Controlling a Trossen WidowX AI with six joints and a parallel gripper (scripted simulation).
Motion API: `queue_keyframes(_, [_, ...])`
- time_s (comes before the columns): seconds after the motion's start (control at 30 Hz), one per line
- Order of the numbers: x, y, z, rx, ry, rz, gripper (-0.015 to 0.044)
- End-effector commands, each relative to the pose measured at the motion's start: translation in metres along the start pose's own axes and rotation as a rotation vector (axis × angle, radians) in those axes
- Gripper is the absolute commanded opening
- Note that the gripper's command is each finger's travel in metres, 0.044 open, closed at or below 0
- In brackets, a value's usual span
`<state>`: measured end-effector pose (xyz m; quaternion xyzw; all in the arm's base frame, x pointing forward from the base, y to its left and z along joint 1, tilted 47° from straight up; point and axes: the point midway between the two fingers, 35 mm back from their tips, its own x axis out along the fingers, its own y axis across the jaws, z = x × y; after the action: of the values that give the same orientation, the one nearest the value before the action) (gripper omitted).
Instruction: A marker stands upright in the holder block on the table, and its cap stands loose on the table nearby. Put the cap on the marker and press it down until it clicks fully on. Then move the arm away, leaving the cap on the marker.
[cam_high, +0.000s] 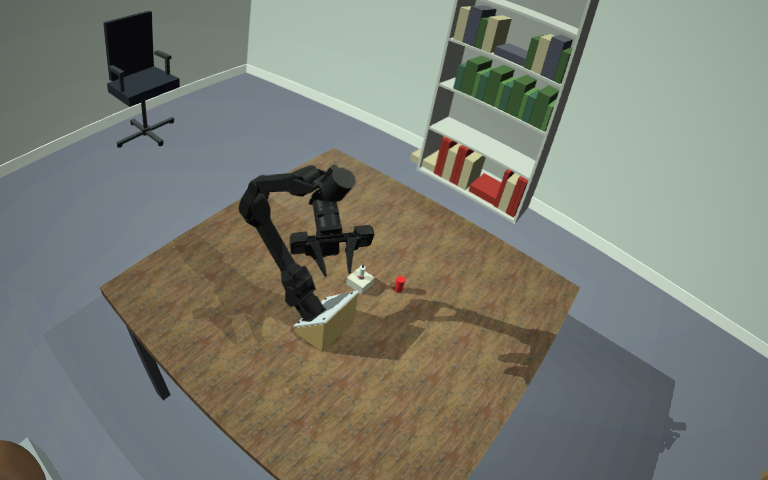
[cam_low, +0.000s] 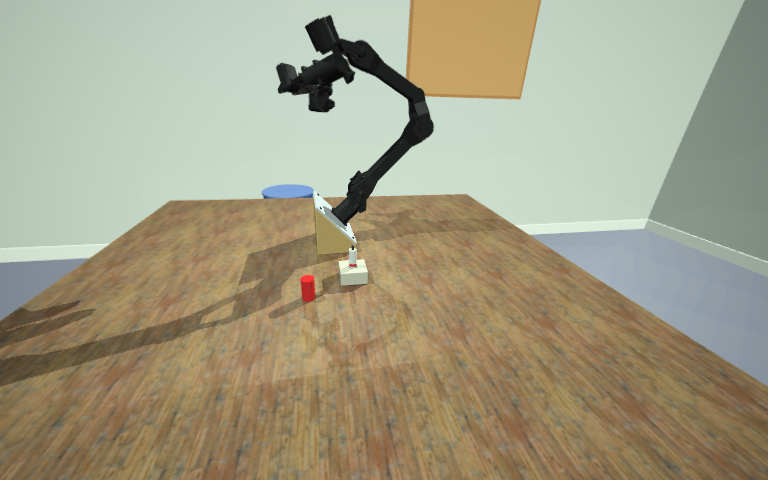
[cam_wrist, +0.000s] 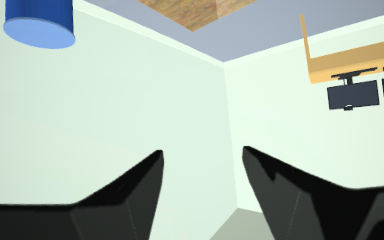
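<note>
One red cap (cam_high: 399, 284) (cam_low: 307, 288) stands loose and upright on the wood-grain counter (cam_high: 396, 407) (cam_low: 396, 367) (cam_wrist: 195, 15), near the pale holder block (cam_high: 355, 285) (cam_low: 353, 276) but apart from it. White marker (cam_high: 361, 271) (cam_low: 352, 257) upright in the block, dark tip uppermost and uncovered, red band low on the barrel.

Black six-joint arm (cam_high: 271, 243) (cam_low: 390, 79) rises from a wedge-shaped mount (cam_high: 339, 325) (cam_low: 330, 237) just beside the block, bent at the elbow and held high over the counter. Pincer (cam_high: 338, 273) (cam_low: 300, 90) (cam_wrist: 203, 154) released, nothing in its grasp; fingers partway apart, well above marker and cap, touching neither.

Wrist view: bare wall between the two dark fingers, a blue cylinder (cam_wrist: 39, 32) at upper left, a dark monitor (cam_wrist: 353, 95) at right, a corner of the counter along the top edge. Neither marker nor cap shows there.

Surroundings: black office chair (cam_high: 143, 84) by the wall, tall bookcase (cam_high: 557, 113) with green, red, cream and slate-coloured books
</note>
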<state>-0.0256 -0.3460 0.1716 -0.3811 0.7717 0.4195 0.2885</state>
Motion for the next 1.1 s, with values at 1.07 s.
queue_keyframes(1.07, [-0.146, -0.289, 0.350, -0.043, -1.161, -0.038, 0.0247])
